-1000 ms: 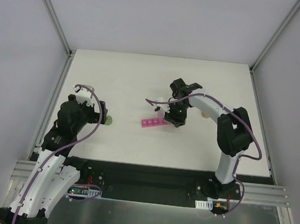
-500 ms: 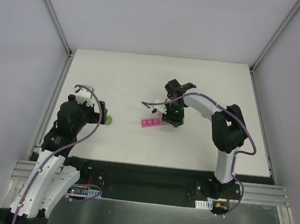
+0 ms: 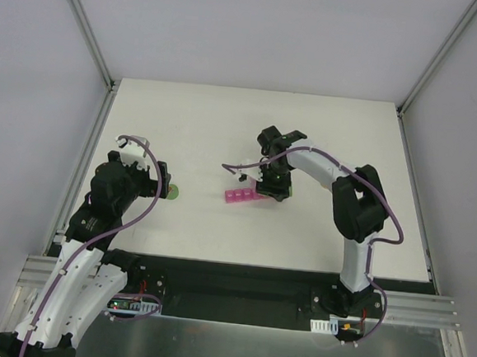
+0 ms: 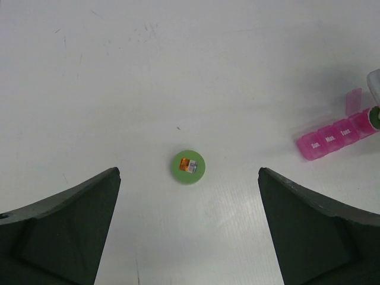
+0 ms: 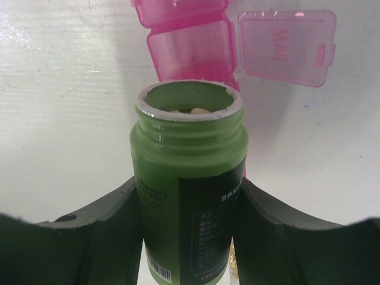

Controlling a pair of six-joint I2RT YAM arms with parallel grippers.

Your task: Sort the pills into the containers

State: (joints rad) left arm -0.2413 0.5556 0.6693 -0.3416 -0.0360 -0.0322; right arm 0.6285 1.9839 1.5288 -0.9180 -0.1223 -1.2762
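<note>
The pink containers strip (image 3: 242,197) lies mid-table; it also shows in the left wrist view (image 4: 332,139) and right wrist view (image 5: 190,47), where one compartment lid (image 5: 286,44) stands open. My right gripper (image 5: 189,208) is shut on an open green pill bottle (image 5: 189,178), its mouth tilted over the open compartment; pale pills (image 5: 193,110) show inside the neck. In the top view the right gripper (image 3: 273,184) is at the strip's right end. My left gripper (image 4: 189,237) is open and empty above a green bottle cap (image 4: 189,167), which also shows in the top view (image 3: 172,193).
Metal frame rails (image 3: 88,146) and white walls border the white table (image 3: 209,127). A small pale object (image 3: 326,184) lies behind the right arm.
The right gripper with the bottle has shifted slightly left along the pink strip's right end. The left arm has not moved.
</note>
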